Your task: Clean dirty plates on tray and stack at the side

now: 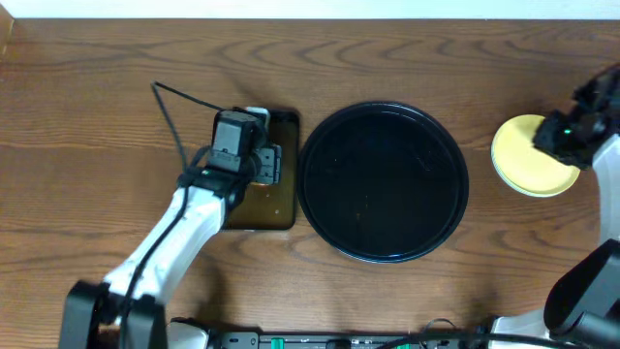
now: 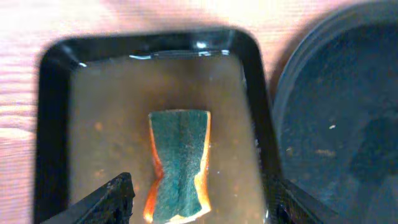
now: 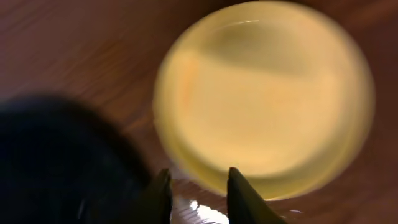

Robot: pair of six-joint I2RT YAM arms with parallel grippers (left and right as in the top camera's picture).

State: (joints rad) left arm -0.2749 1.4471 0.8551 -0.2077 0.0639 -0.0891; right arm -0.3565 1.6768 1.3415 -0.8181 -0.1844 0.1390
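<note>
The round black tray (image 1: 302, 184) sits mid-table with nothing on it; its rim also shows in the left wrist view (image 2: 336, 112) and as a dark blur in the right wrist view (image 3: 62, 162). A pale yellow plate (image 1: 518, 155) lies on the table to the right of the tray and shows an orange smear in the right wrist view (image 3: 267, 99). No mint-white plate shows separately. My right gripper (image 1: 562, 136) hovers over the plate's edge, its fingers (image 3: 199, 186) apart and empty. My left gripper (image 1: 266, 165) is open above the pan, empty (image 2: 202, 199).
A rectangular black pan (image 1: 281, 208) of brownish water stands left of the tray, touching or nearly touching it. A green and orange sponge (image 2: 180, 149) lies in the pan (image 2: 46, 124). A black cable (image 1: 170, 107) trails behind the left arm.
</note>
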